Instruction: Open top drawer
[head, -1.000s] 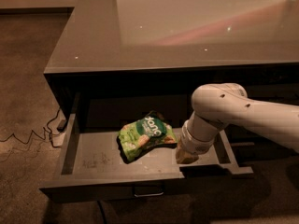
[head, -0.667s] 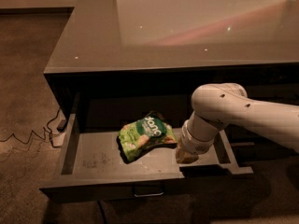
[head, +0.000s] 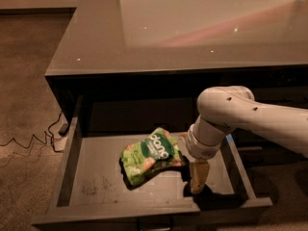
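Note:
The top drawer (head: 96, 189) is pulled far out from under the counter, showing its lighter grey, scuffed floor. Its small bar handle (head: 154, 224) just shows at the bottom edge of the front panel. My gripper (head: 198, 178) points down inside the drawer near its front right corner, close to the floor. The white arm (head: 240, 114) reaches in from the right. A green snack bag (head: 151, 155) lies in the middle of the drawer, just left of the gripper and apart from it.
The glossy grey counter top (head: 192, 28) overhangs the back of the drawer. A thin cable (head: 29, 141) and a plug block (head: 63, 128) lie on the carpet at the left. More dark drawer fronts (head: 279, 148) stand behind the arm at the right.

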Controlling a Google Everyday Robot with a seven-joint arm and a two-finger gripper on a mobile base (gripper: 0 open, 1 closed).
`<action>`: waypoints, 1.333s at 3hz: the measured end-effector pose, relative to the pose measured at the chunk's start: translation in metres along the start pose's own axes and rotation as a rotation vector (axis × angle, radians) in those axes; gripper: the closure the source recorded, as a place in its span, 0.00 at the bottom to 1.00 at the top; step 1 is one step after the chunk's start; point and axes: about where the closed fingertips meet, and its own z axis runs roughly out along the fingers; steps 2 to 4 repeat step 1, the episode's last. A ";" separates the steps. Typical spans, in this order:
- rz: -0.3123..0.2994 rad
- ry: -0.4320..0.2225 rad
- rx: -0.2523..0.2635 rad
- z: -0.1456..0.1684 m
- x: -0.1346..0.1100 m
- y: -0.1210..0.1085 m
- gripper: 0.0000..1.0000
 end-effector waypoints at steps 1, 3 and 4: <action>0.000 0.000 0.000 0.000 0.000 0.000 0.00; 0.000 0.000 0.000 0.000 0.000 0.000 0.00; 0.000 0.000 0.000 0.000 0.000 0.000 0.00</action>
